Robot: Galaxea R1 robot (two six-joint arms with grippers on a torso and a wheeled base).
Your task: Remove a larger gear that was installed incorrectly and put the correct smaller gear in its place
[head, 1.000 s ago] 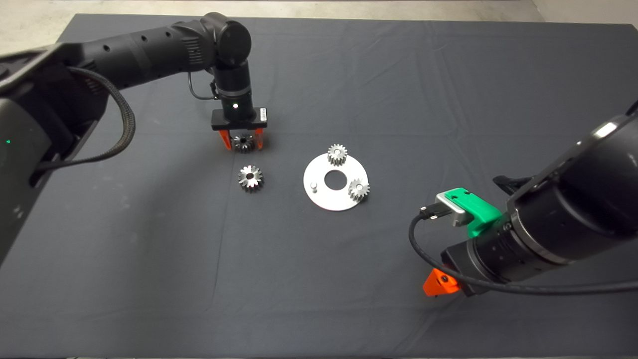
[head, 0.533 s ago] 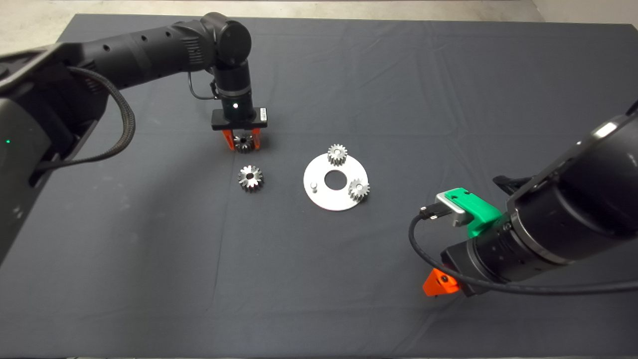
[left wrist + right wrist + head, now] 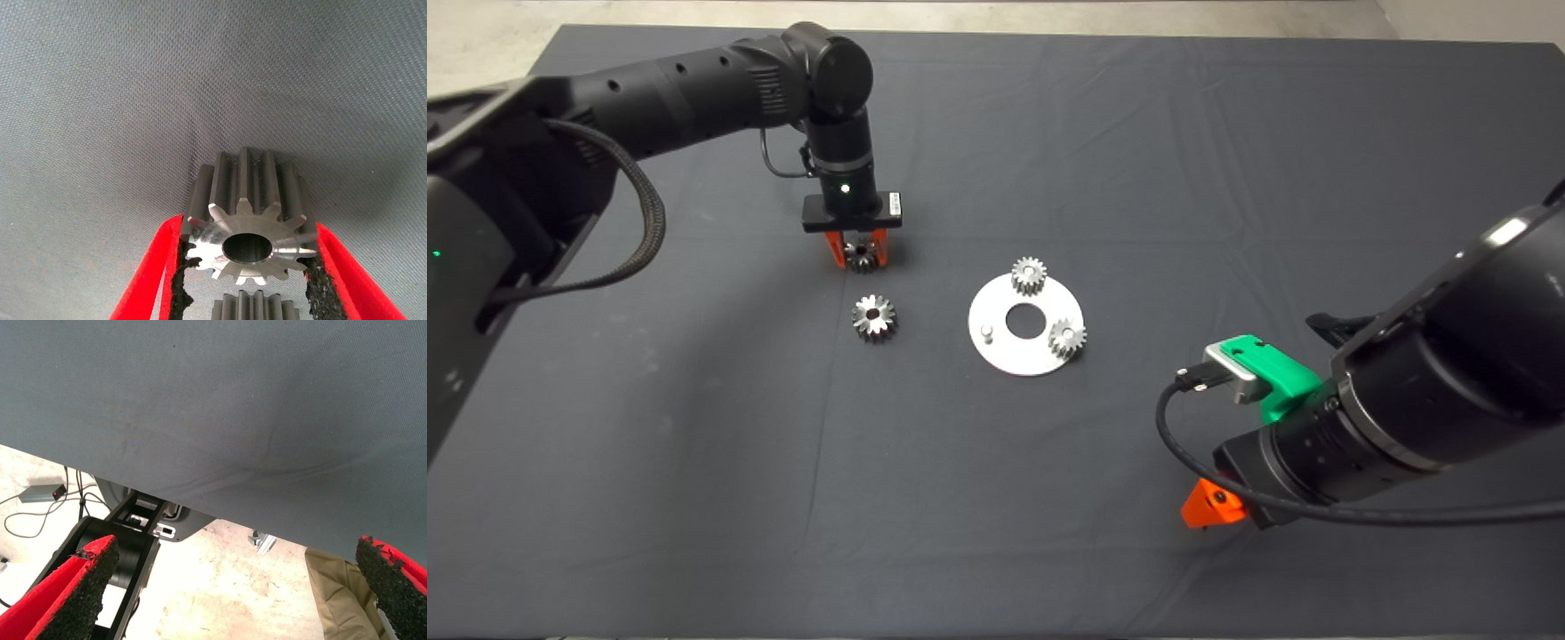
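Smaller gear (image 3: 248,190): pinched between the 2 red fingers of the left gripper (image 3: 860,254), black pads (image 3: 179,277) pressed against the teeth on either side, bore facing the wrist camera. Sits at the mat (image 3: 996,498), left of centre and toward the far side; cannot tell whether resting on the cloth or raised just off it. Left arm reaches in from the left edge, wrist pointing straight down over the gear.

Larger gear (image 3: 874,317): lies flat on the mat just beside the held one, on the near side, apart from it and from the fingers. Bold pointed teeth, dark centre hole. Shows in the left wrist view only as a toothed rim at the edge of the picture.

Round plate (image 3: 1009,360): silver, to the right of both, near mid-mat, with a big centre hole. Carries 2 gears, 1 at the far rim (image 3: 1029,276) and 1 at the right rim (image 3: 1067,338). Bare peg (image 3: 987,332) standing at the left side, nothing on it.

Right gripper (image 3: 1209,508): parked low over the near right part of the mat, well apart from all the parts. Fingers spread wide, nothing between them. Looks past the mat's edge to a pale floor (image 3: 220,593) with cables (image 3: 27,517) and dark equipment.
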